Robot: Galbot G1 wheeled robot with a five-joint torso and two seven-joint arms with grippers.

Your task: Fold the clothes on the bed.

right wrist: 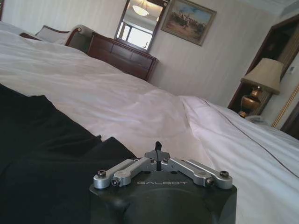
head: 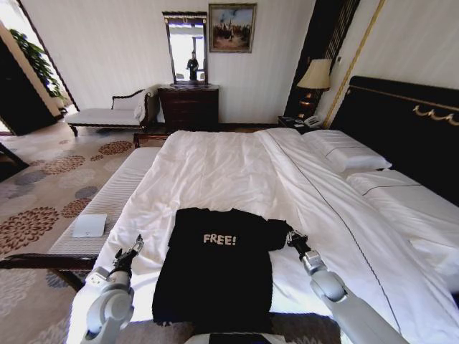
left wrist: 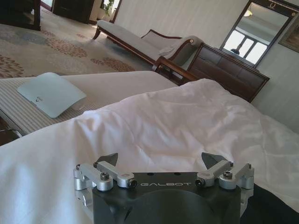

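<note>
Right tool [right wrist: 158,148] closed — beside T-shirt [right wrist: 42,154].

Both arms reach forward and low, the left tool [head: 135,248] with its fingers [left wrist: 108,161] spread wide apart, the right tool [head: 290,236] with its fingertips pressed together.

T-shirt [head: 215,269] on bed [head: 229,168] | bench [head: 107,204] left of bed

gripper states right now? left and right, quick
Left gripper: open, empty, above the white duvet beside the black T-shirt.
Right gripper: shut, nothing visibly held, at the T-shirt's right sleeve edge.
</note>
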